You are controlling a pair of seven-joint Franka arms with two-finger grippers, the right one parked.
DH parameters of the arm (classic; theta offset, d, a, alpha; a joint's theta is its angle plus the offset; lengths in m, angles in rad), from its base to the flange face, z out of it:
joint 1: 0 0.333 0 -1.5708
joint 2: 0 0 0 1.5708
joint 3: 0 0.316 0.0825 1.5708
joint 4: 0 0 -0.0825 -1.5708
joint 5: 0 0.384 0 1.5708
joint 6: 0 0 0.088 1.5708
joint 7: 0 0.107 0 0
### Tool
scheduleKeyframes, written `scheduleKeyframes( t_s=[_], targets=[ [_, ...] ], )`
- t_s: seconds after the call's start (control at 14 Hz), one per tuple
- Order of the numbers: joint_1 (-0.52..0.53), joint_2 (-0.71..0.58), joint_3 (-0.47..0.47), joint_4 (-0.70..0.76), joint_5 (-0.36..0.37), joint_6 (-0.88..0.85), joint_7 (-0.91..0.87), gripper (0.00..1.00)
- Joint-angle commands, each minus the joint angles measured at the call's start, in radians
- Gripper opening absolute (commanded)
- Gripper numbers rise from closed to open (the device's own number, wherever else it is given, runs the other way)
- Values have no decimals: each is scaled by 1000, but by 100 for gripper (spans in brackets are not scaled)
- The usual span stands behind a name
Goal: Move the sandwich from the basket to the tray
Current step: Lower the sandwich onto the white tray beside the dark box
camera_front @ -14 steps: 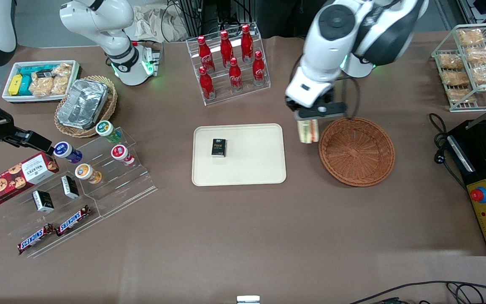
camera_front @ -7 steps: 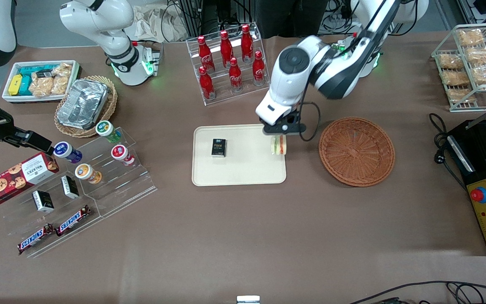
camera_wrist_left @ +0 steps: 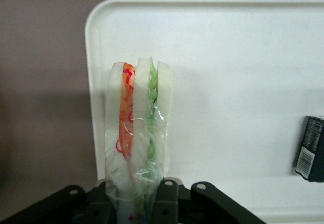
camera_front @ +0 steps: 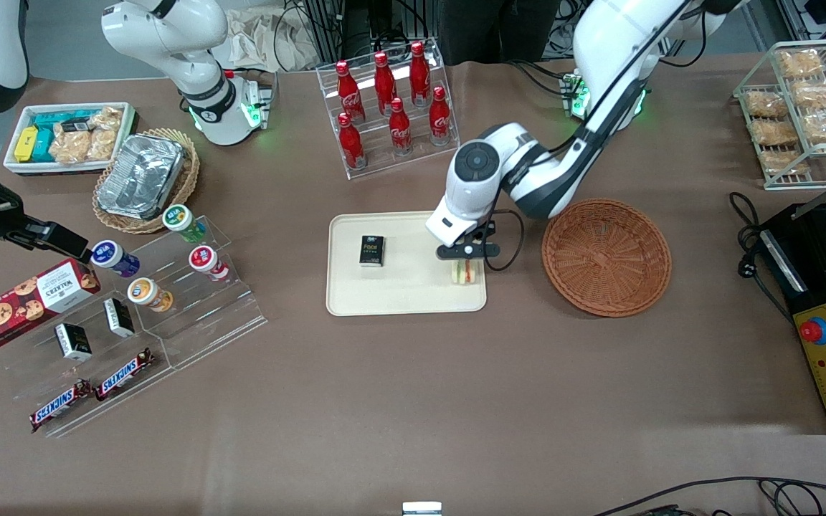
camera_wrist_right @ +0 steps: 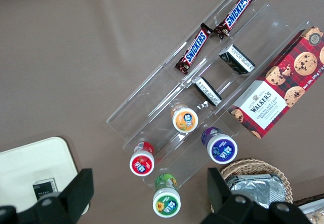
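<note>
My gripper (camera_front: 466, 264) is shut on the sandwich (camera_front: 464, 272), a plastic-wrapped wedge of pale bread with orange-red and green filling (camera_wrist_left: 137, 127). It hangs low over the cream tray (camera_front: 413, 290), at the tray's end nearest the basket; whether it touches the tray I cannot tell. The reddish-brown wicker basket (camera_front: 606, 256) sits empty beside the tray, toward the working arm's end of the table. In the left wrist view the gripper (camera_wrist_left: 135, 198) pinches the sandwich's lower end, with the tray (camera_wrist_left: 238, 72) spread beneath.
A small black box (camera_front: 371, 251) lies on the tray toward the parked arm's end, also seen as a black box (camera_wrist_left: 310, 149) from the wrist. A clear rack of red cola bottles (camera_front: 389, 100) stands farther from the camera than the tray. A clear stepped snack stand (camera_front: 148, 301) holds cups and bars.
My gripper carried the sandwich from beside the basket's rim over to the tray, coming nearer the camera and lower over the tray's end.
</note>
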Motion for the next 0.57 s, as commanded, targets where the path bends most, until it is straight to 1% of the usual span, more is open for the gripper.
scheduleKeyframes(
  t_s=[0.0,0.21,0.29,0.36,0.43,0.5],
  targets=[
    [-12,30,3,19,51,16,-38,0],
    [-14,50,3,23,72,30,-46,0],
    [-17,50,3,23,72,30,-46,18],
    [-17,50,3,24,74,30,-41,90],
    [-18,50,3,24,89,30,-38,100],
    [-18,50,3,24,121,30,-44,100]
  ],
)
